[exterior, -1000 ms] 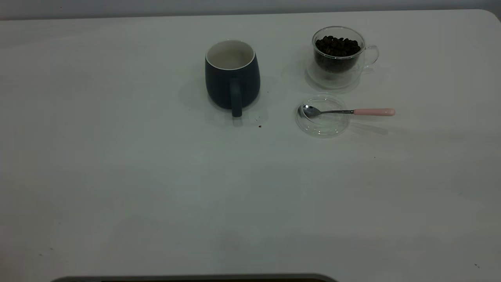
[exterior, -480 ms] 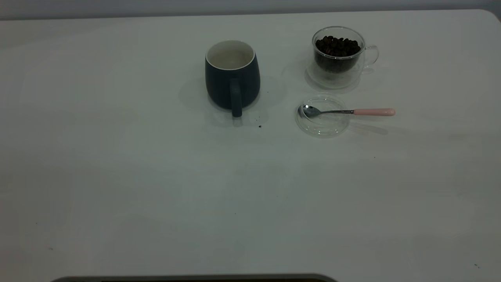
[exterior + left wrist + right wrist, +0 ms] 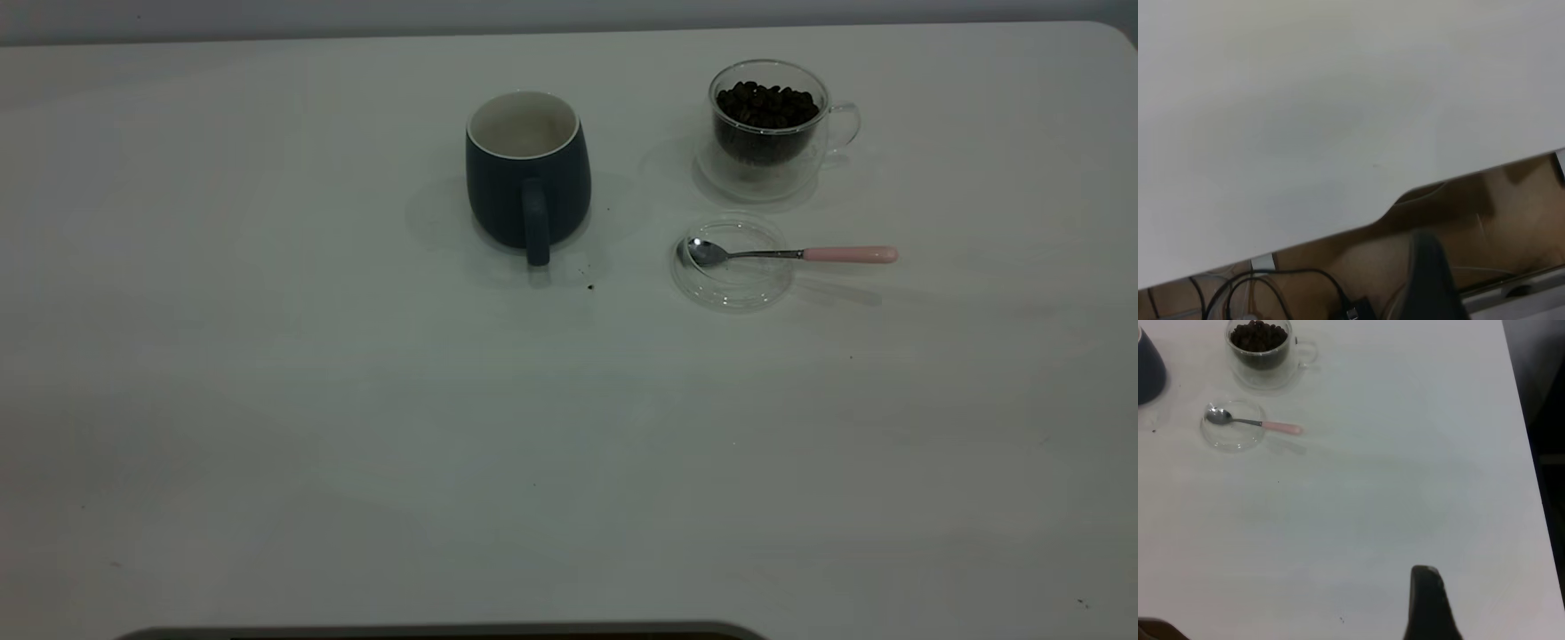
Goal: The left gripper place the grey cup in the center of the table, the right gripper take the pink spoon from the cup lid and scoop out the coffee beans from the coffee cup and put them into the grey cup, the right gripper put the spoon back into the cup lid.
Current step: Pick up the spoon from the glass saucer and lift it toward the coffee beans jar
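Nearest us in the exterior view, the large plain white counter [image 3: 356, 427] lies bare apart from a few tiny dark specks. Neither arm shows there. In each wrist view only one dark finger tip of that arm's own end effector is visible, the left end effector [image 3: 1431, 280] past the counter's edge and the right end effector [image 3: 1428, 603] low over the counter, well apart from the things; we cannot tell whether either is apart or together.

Farther back, at about 1 o'clock from the counter's middle, sits the small round transparent glass cup lid [image 3: 733, 284]. The small teaspoon with metal bowl and pale pink handle [image 3: 849, 254] rests with its bowl in the lid, handle pointing toward 3 o'clock over the rim.

At 12 o'clock stands the rounded dark blue-grey ceramic mug [image 3: 498, 191], upright, white inside, handle facing 6 o'clock. Farthest, beyond the lid, the clear double-walled glass coffee cup [image 3: 769, 173] stands upright, holding a heap of dark brown coffee beans [image 3: 766, 105].
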You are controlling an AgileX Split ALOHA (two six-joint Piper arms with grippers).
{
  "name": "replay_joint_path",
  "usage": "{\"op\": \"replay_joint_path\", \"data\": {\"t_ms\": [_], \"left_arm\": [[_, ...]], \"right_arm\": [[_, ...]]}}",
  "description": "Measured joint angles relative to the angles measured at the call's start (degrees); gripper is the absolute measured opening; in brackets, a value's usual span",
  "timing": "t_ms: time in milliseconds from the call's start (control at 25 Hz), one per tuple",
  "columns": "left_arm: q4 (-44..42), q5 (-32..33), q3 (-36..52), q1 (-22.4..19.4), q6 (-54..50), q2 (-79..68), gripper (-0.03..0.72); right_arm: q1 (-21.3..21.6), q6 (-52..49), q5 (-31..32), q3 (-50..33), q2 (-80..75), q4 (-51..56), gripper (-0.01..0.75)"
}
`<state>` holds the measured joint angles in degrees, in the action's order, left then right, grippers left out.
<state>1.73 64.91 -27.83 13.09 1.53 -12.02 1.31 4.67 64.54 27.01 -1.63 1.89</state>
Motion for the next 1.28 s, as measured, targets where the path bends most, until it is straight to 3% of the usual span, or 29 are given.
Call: {"op": "replay_joint_path", "data": {"t_ms": [440,640,800,1280], "left_arm": [[0.00,-0.37,0.00,-0.78,0.15,0.75,0.565],[0.12,-0.43,0.00,-9.83,0.15,6.13,0.565],[0.12,-0.38,0.00,-13.87,0.15,11.99,0.565],[0.07,-0.03,0.00,-14.39,0.15,13.05,0.565]], "right_arm": [[0.00,0.00,0.00,0.00,0.00,0.00,0.524],[0.00,0.00,0.00,0.00,0.00,0.00,0.524],[0.00,0.00,0.00,0.00,0.00,0.00,0.524],[0.00,0.00,0.00,0.00,0.00,0.00,0.524]]}}
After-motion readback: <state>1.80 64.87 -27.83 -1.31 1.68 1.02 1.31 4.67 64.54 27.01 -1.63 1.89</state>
